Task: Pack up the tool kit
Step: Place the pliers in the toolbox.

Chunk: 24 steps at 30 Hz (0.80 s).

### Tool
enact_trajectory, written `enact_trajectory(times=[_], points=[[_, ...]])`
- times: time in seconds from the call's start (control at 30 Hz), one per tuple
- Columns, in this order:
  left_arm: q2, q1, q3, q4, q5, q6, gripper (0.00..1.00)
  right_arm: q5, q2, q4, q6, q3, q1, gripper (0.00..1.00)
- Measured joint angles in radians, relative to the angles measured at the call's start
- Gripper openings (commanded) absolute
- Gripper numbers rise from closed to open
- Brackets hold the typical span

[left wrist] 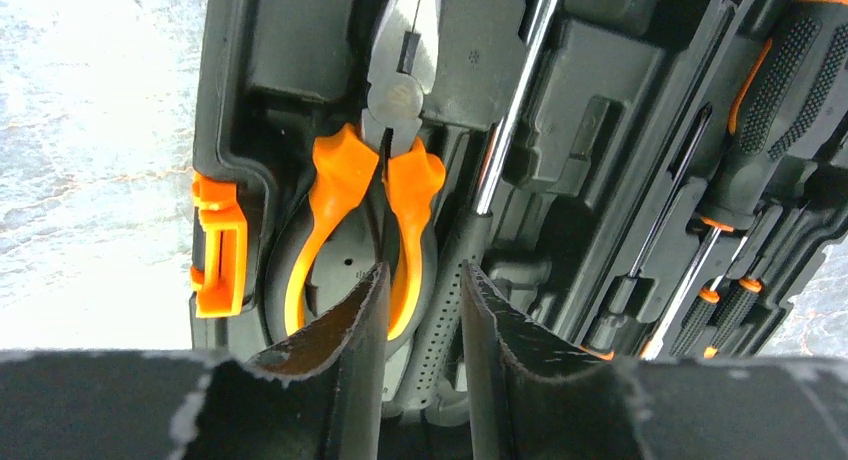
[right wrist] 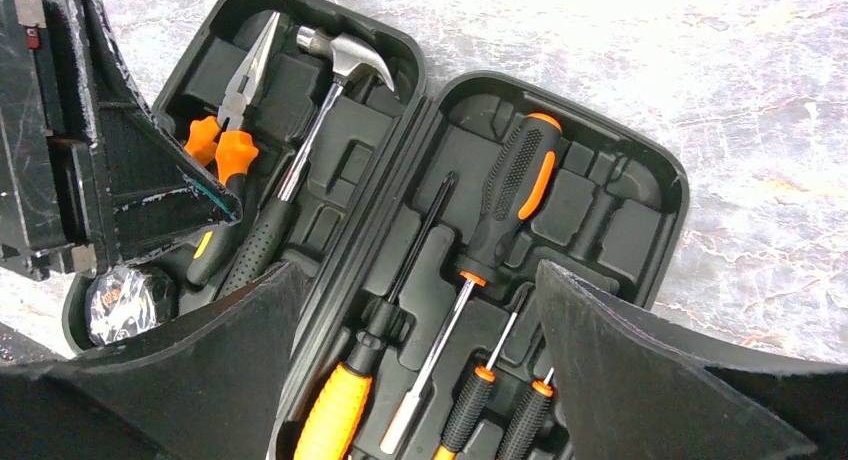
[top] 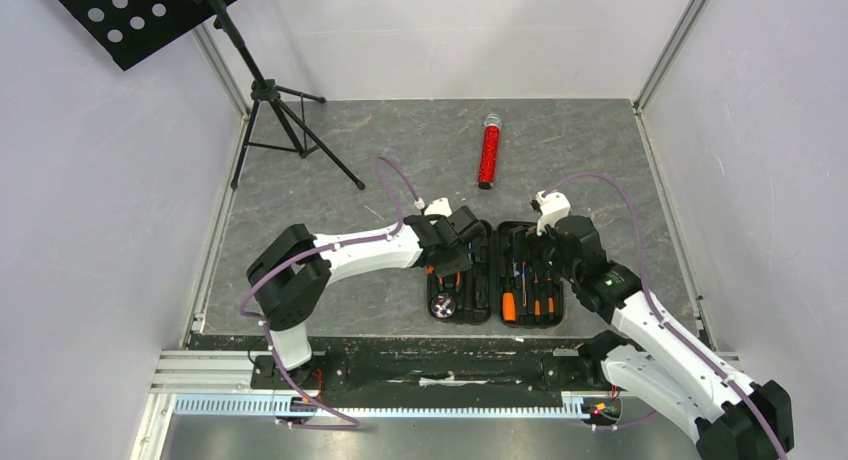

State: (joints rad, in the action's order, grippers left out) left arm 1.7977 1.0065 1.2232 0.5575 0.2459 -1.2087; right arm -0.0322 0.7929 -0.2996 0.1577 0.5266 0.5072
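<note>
Tool kit (right wrist: 600, 210) lies open on the counter (top: 400, 160). Our left claw (left wrist: 425, 280) is narrow astride the hammer handle (left wrist: 432, 350), and we cannot tell if it grips. The right claw (right wrist: 420, 270) is wide. We should seat the handle flat before lifting.

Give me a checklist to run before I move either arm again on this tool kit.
1. Case lying open, both halves facing up: ok.
2. Pliers in their slot: ok.
3. Hammer fully seated: cannot tell, left pincer hides its grip end.
4. Left pincer free of the hammer handle: cannot tell; fingers straddle it.
5. Right pincer open and empty above the small screwdrivers: ok.
6. Every slot filled: not ok, bare recesses beside the large screwdriver.
</note>
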Motion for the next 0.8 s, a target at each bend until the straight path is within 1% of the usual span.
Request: enact_trajectory(times=[0.1, 0.2, 0.27, 0.4, 0.5, 0.67, 0.8], points=[[-0.012, 0.008, 0.0, 0.012, 0.005, 0.0, 0.39, 0.011, 0.016, 0.008, 0.003, 0.0, 0.0, 0.88], [-0.052, 0.015, 0.0, 0.031, 0.016, 0.002, 0.35, 0.032, 0.044, 0.023, 0.007, 0.002, -0.001, 0.84], [-0.093, 0.017, 0.0, 0.043, 0.029, 0.007, 0.32, 0.064, 0.076, 0.037, 0.011, 0.012, -0.001, 0.79], [-0.183, 0.013, -0.009, 0.055, 0.072, 0.035, 0.27, 0.155, 0.165, 0.102, 0.034, 0.036, -0.001, 0.66], [-0.218, -0.004, -0.02, 0.062, 0.086, 0.077, 0.25, 0.233, 0.245, 0.172, 0.066, 0.045, 0.0, 0.6], [-0.219, -0.031, -0.067, 0.062, 0.087, 0.148, 0.26, 0.323, 0.374, 0.27, 0.114, 0.051, 0.016, 0.52], [-0.219, -0.047, -0.135, 0.06, 0.084, 0.179, 0.33, 0.37, 0.467, 0.33, 0.134, 0.078, 0.037, 0.4]])
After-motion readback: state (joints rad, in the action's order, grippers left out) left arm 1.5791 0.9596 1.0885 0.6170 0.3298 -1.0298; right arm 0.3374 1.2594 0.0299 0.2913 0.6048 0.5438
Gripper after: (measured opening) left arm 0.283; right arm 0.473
